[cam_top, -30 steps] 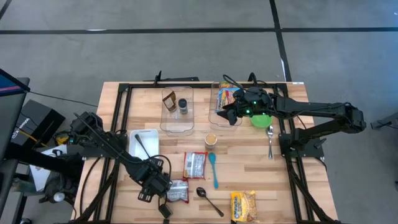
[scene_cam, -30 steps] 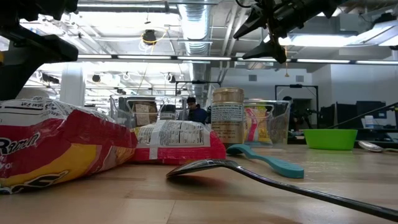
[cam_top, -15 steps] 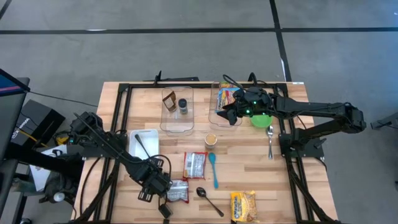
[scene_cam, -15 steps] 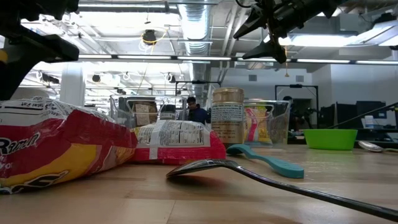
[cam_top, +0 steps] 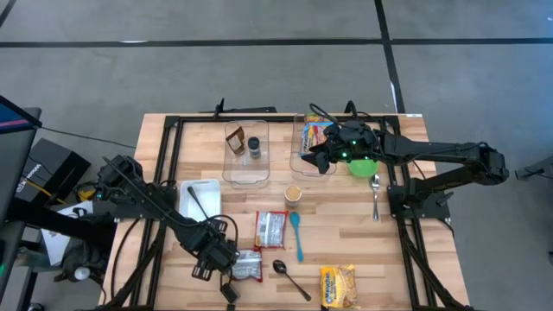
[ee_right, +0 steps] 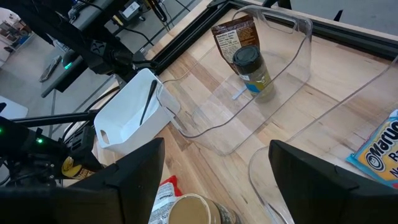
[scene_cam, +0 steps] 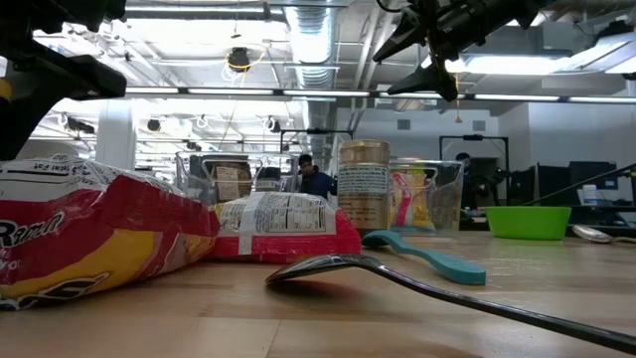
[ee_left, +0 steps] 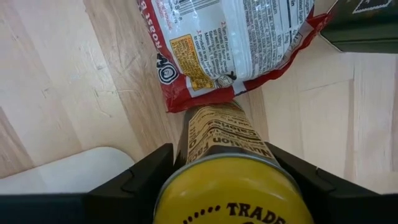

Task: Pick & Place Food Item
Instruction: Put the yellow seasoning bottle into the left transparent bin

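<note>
A jar with a yellow lid [ee_left: 229, 202] and a brown label stands upright between the fingers of my left gripper [ee_left: 227, 180], which points down at the table's near left [cam_top: 220, 259]. The jar's lower end is at the corner of a red-and-white packet [ee_left: 242, 37]. My right gripper [ee_right: 217, 180] hangs open and holds nothing, high over the clear bin at the far right [cam_top: 315, 147]. It shows in the low view too [scene_cam: 422, 50]. My left gripper pinches the jar between its two fingers [ee_left: 140, 177], just below the yellow lid, on opposite sides of the upper wall [ee_left: 186, 146]. The fingers come from above, pointing down. The jar is upright; whether its foot is on the table I cannot tell.
Two clear bins stand at the far side: one [cam_top: 246, 151] holds a brown packet and a dark-lidded jar, the other [cam_top: 313, 142] a blue packet. Nearby are a white bin [cam_top: 200, 200], a spice jar [cam_top: 294, 194], a second red-and-white packet [cam_top: 270, 229], a yellow packet [cam_top: 337, 285], a teal spoon [cam_top: 296, 235], metal spoons and a green bowl [cam_top: 363, 166].
</note>
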Robot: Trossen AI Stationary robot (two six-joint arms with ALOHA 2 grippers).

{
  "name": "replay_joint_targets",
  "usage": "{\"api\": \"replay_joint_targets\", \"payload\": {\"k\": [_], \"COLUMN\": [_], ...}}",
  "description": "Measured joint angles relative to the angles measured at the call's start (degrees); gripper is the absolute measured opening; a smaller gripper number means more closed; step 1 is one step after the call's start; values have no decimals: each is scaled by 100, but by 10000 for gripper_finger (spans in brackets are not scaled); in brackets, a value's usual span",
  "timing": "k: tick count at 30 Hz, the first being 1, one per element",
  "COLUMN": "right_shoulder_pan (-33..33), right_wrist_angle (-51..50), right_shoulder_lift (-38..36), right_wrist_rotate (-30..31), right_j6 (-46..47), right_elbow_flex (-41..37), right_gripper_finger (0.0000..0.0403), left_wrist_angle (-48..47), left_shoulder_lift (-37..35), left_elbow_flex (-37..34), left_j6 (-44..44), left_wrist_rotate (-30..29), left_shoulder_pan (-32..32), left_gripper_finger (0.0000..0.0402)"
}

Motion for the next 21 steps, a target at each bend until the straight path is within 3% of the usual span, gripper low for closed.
{"api": "replay_joint_targets", "payload": {"k": [5, 11, 17, 21], "right_shoulder_pan": [-2, -2, -1, -2], "right_wrist_angle": [0, -2, 0, 0], "right_shoulder_lift": [0, 0, 0, 0], "right_wrist_rotate": [22, 22, 22, 22], "right_j6": [0, 0, 1, 0], "right_elbow_flex": [0, 0, 0, 0], "right_gripper_finger": [282, 282, 282, 282], "left_wrist_angle": [16, 81, 87, 85], "left_shoulder_lift": [0, 0, 0, 0], "left_elbow_flex": [0, -2, -2, -2], "left_j6": [-6, -7, -7, -8], "left_wrist_rotate": [4, 0, 4, 2], "left_shoulder_pan": [0, 0, 0, 0], "left_gripper_finger": [227, 210, 230, 214]}}
